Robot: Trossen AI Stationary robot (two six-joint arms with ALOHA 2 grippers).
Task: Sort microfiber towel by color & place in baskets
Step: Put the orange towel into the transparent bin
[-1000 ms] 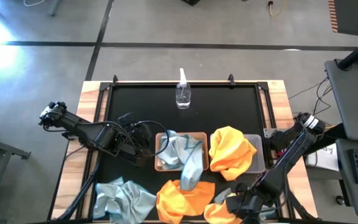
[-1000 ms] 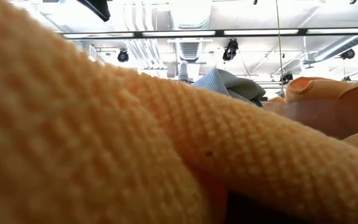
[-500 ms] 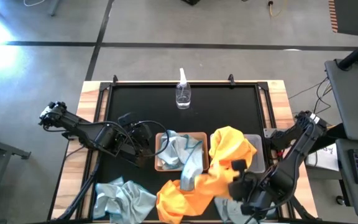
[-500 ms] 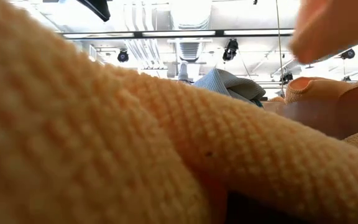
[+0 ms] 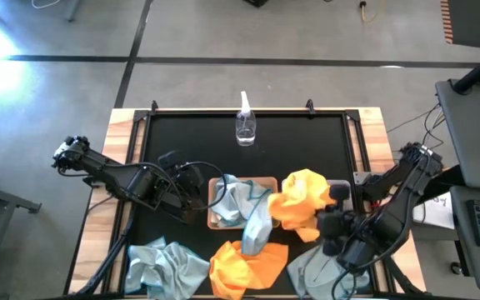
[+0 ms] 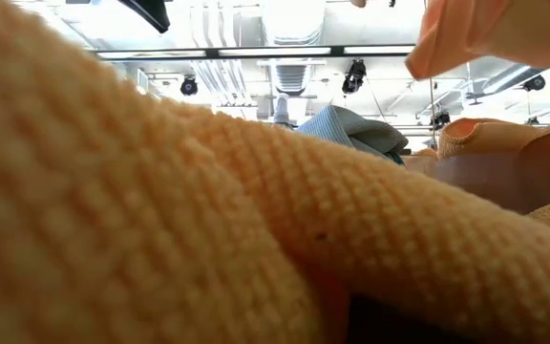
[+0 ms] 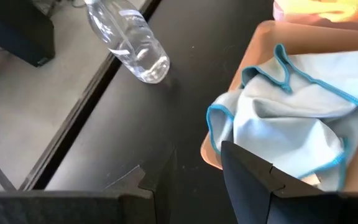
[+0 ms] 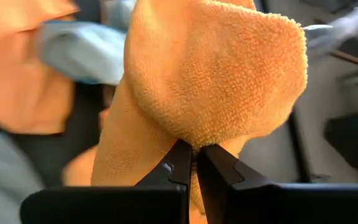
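Observation:
My right gripper (image 5: 317, 218) is shut on an orange microfiber towel (image 5: 292, 208), held up over the near edge of the translucent grey basket (image 5: 346, 193). Another orange towel (image 5: 308, 185) lies heaped in that basket. The tan basket (image 5: 220, 223) holds a pale blue towel (image 7: 291, 112), part of it draped over the near rim. My left gripper (image 7: 197, 171) stands open just left of the tan basket, with nothing between its fingers. On the near table lie a blue towel (image 5: 165, 267), an orange towel (image 5: 248, 267) and a pale grey towel (image 5: 315, 268). My right gripper pinches a bunched fold of the orange towel (image 8: 194, 138) between its two fingertips. The fingers slant down from the table's near right. The towel is lifted clear of the table and hangs bunched at the fingertips. Whether its lower part touches the towel in the basket, I cannot tell.
A small clear spray bottle (image 5: 245, 125) stands at the far middle of the black mat. In the low view an orange towel (image 6: 160, 239) fills the left and lower part of the picture. Bare mat lies between the bottle and the baskets.
My right gripper has risen from the table's near right corner and gone toward the far edge, over the grey basket, turning as it went. The orange towel it holds has come up clear of the table. A pale grey towel now shows where it lay.

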